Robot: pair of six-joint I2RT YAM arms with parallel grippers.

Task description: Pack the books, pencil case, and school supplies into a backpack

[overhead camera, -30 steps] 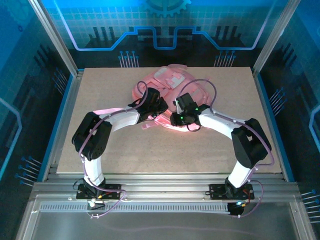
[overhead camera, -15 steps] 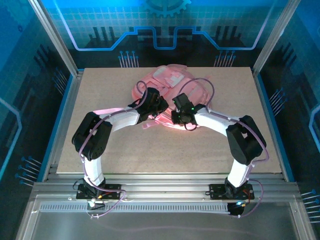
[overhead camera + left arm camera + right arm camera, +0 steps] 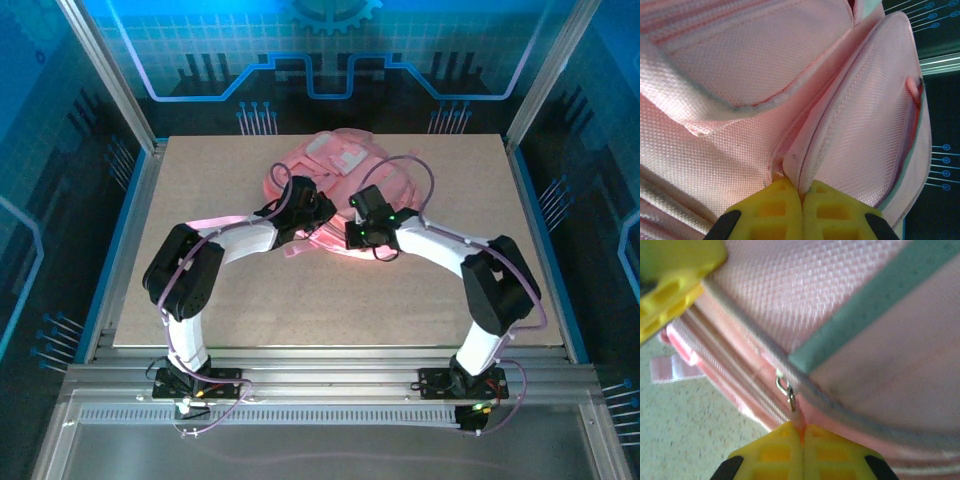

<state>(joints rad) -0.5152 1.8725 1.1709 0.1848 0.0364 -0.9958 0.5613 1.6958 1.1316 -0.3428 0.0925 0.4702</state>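
Gripping backpack from both sides.
Pinching fabric fold in closed left hand, zipper pull in closed right hand.

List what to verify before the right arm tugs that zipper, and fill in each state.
1. Right gripper shut on the zipper pull: ok.
2. Left gripper shut on a fold of the backpack, bracing it: ok.
3. The two grippers apart, not touching: ok.
4. Backpack lying on the table, not lifted off: ok.
5. Everything already packed inside: cannot tell.
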